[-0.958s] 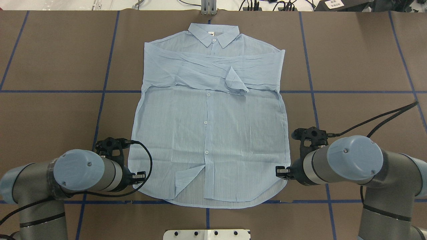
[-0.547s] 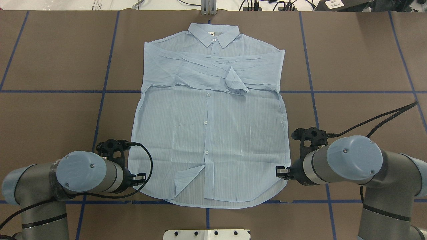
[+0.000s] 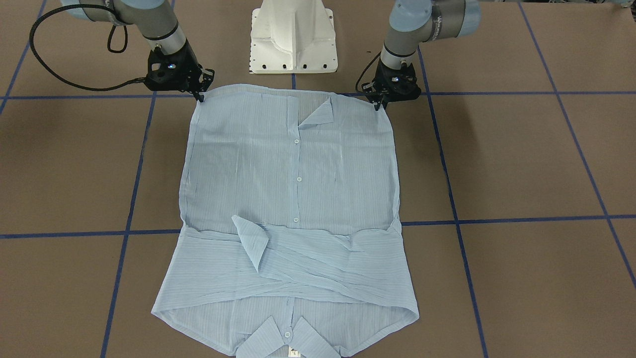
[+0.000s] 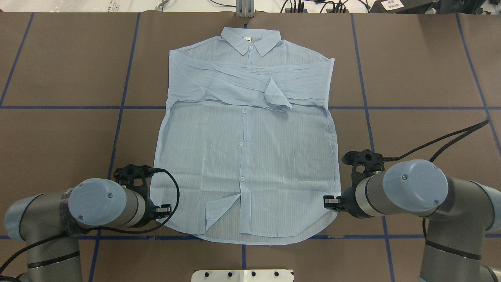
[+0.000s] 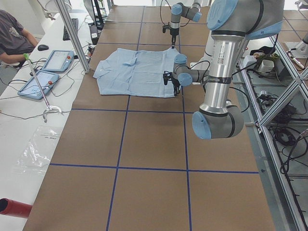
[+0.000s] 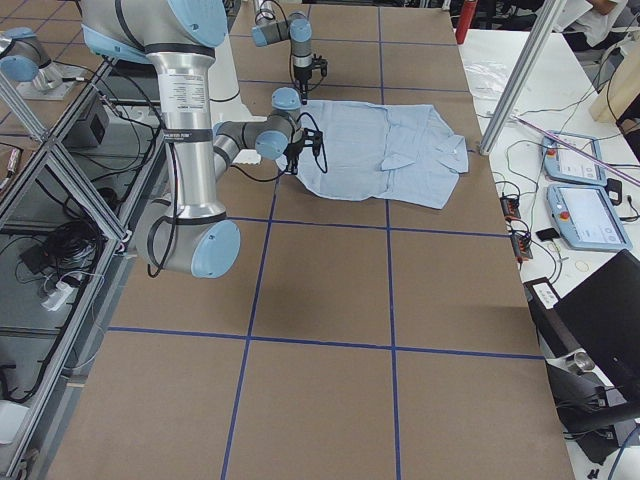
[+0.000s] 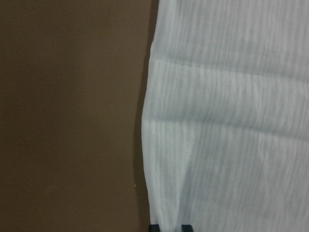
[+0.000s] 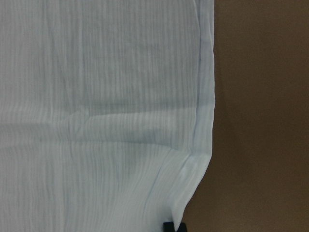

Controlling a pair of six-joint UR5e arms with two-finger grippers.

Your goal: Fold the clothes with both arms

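The pale-blue striped shirt (image 4: 244, 156) lies flat and face up, collar (image 4: 250, 39) at the far side, both sleeves folded across the chest. One front hem corner (image 4: 219, 209) is turned back. My left gripper (image 3: 380, 105) stands at the shirt's near left hem corner. In the left wrist view its two fingertips (image 7: 154, 227) sit a small gap apart with the shirt's edge (image 7: 149, 145) between them. My right gripper (image 3: 201, 97) is at the near right hem corner. There the cloth (image 8: 193, 169) is drawn to a pinched point at the closed fingertips (image 8: 169, 226).
The brown table cover (image 4: 411, 78) is marked with blue tape lines. The white pedestal base (image 3: 293, 40) stands just behind the hem. Black cables (image 4: 450, 137) trail from both wrists. A person (image 5: 12, 36) sits at a side bench with tablets (image 5: 48, 70).
My left arm has shifted slightly toward the robot and toward the shirt's hem corner. The right arm and the shirt have not moved.
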